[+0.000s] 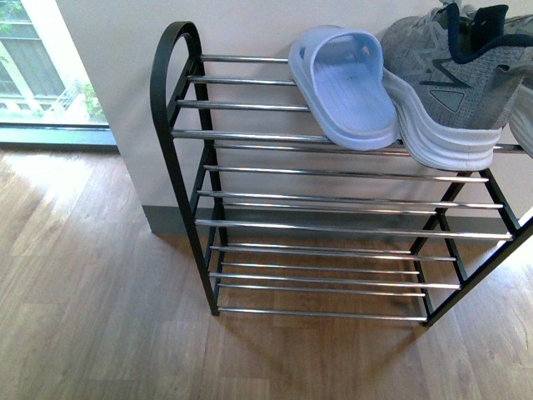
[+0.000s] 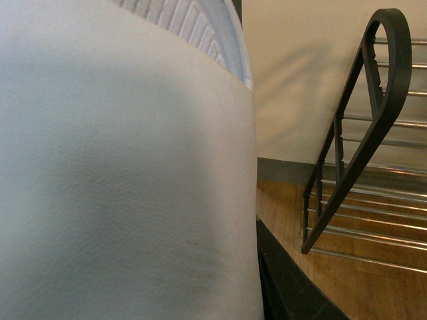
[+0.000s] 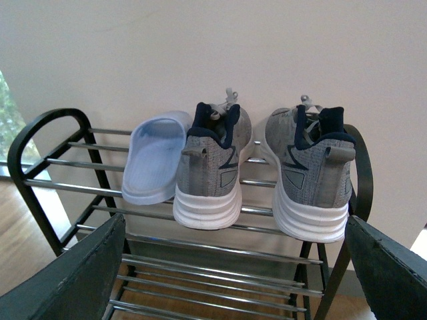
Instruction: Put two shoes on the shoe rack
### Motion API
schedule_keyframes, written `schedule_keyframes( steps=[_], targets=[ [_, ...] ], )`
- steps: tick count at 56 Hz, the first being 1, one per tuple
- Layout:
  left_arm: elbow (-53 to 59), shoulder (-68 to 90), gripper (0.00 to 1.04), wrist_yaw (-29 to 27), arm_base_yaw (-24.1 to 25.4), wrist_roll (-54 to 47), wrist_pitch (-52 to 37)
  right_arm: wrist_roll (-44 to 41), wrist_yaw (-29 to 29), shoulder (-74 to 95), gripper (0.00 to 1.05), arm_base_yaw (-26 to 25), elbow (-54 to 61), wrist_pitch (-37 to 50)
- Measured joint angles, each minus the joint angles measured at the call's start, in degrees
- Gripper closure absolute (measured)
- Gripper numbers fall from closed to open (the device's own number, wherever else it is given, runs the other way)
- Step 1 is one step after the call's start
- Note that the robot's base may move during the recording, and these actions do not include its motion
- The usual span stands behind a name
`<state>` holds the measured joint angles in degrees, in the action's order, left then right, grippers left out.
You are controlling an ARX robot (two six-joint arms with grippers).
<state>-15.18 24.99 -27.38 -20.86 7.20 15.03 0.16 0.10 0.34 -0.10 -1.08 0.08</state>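
Note:
The shoe rack (image 1: 179, 125) stands against the wall, black-framed with chrome bars. On its top tier lie one pale blue slide (image 1: 346, 83) and, to its right, a grey sneaker (image 1: 454, 83). The right wrist view shows that slide (image 3: 153, 163) beside two grey sneakers (image 3: 210, 167) (image 3: 313, 180), heels outward. My right gripper (image 3: 233, 280) is open in front of the rack, holding nothing. A second pale blue slide (image 2: 120, 167) fills the left wrist view, and my left gripper (image 2: 200, 287) is shut on it, one dark finger (image 2: 283, 283) showing beside it. The rack's rounded side (image 2: 373, 100) is just beyond.
Wood floor (image 1: 92, 283) spreads in front and to the left of the rack. A window (image 1: 42, 75) reaches the floor at the far left. The rack's lower tiers (image 1: 333, 225) hold nothing. A grey skirting board (image 1: 162, 218) runs along the wall.

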Motion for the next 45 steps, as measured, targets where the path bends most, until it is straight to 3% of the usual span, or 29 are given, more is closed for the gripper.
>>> schedule_keyframes(
  steps=[33, 40, 45],
  targets=[
    [0.02, 0.02, 1.03, -0.35, -0.04, 0.15, -0.15, -0.02, -0.07, -0.07, 0.09, -0.02, 0.00, 0.00],
    [-0.96, 3.54, 1.03, -4.70, -3.08, 7.74, -6.45, -0.02, -0.07, -0.07, 0.09, 0.00, 0.00, 0.00],
    [-4.74, 11.54, 1.03, -2.69, -5.40, 15.10, -10.25, -0.02, -0.07, -0.07, 0.09, -0.02, 0.00, 0.00]
  ],
)
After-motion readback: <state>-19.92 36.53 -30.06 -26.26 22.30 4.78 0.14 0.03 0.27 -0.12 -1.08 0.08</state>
